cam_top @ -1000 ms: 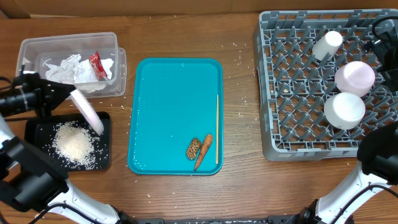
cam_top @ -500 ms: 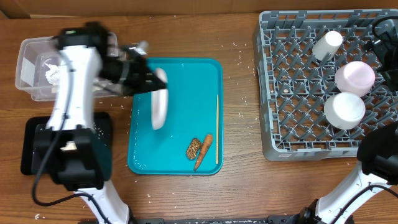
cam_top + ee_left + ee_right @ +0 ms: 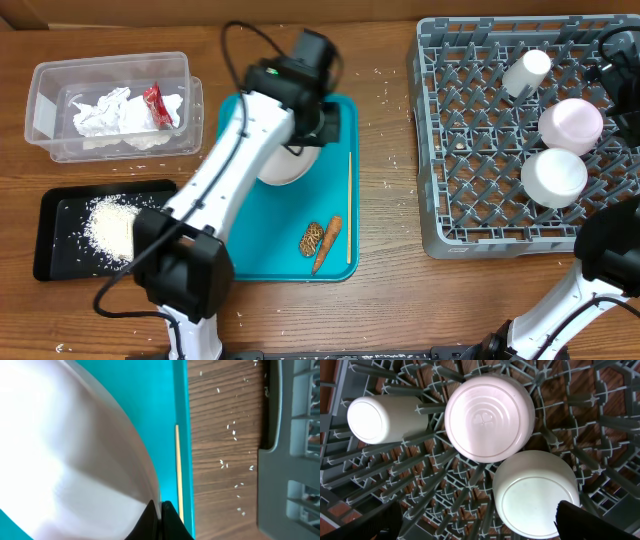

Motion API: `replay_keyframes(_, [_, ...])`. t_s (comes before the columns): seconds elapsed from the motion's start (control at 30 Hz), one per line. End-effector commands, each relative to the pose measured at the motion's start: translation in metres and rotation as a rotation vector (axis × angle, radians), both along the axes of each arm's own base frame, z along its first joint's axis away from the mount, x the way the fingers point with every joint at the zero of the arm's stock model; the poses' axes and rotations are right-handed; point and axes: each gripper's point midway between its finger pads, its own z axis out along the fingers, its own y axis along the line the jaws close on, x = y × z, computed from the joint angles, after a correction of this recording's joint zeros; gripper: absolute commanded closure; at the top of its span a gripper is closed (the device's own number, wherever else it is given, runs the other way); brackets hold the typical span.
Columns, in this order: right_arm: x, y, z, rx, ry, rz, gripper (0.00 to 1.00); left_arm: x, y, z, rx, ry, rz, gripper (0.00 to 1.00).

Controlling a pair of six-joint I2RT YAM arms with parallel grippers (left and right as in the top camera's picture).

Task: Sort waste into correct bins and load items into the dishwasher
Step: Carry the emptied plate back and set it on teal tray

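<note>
- Plate (image 3: pixel 280 165), large and white, is pinched at its rim by the left pincer (image 3: pixel 160 510), whose jaws are clenched tight on it; it sits over the teal tray (image 3: pixel 240 250).
- Chopstick (image 3: pixel 177 472) lies on the tray just beside the left pincer, along the tray's right edge.
- Carrot stick (image 3: pixel 328 242) and brown food lump (image 3: pixel 312 238) lie further down the tray, near each other.
- Right pincer (image 3: pixel 477 522) hangs released, jaws wide, directly above the grey rack (image 3: pixel 470 200).
- Below it stand two upturned bowls (image 3: pixel 489 417) and a cup (image 3: pixel 375 419).
- Clear tub (image 3: pixel 40 115) with paper (image 3: pixel 100 112) and red wrapper (image 3: pixel 157 105), and black tray (image 3: pixel 60 265) with rice (image 3: pixel 110 228), lie well away from the left pincer.
</note>
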Motion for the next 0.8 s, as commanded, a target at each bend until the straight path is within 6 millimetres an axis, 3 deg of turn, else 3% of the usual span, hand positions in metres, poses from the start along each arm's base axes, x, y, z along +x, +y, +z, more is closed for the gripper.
replay_keyframes(0.0, [0.001,0.0,0.016,-0.014,-0.042,-0.003,0.0,0.004,0.003,-0.002,0.122,-0.069,0.041,0.96])
replay_keyframes(0.43, [0.001,0.0,0.016,-0.015,-0.042,-0.003,0.0,-0.002,0.004,-0.031,0.201,-0.012,0.049,0.94])
replay_keyframes(0.77, [0.001,0.0,0.016,-0.014,-0.042,-0.003,0.0,-0.007,0.003,-0.051,0.223,0.046,0.062,0.71])
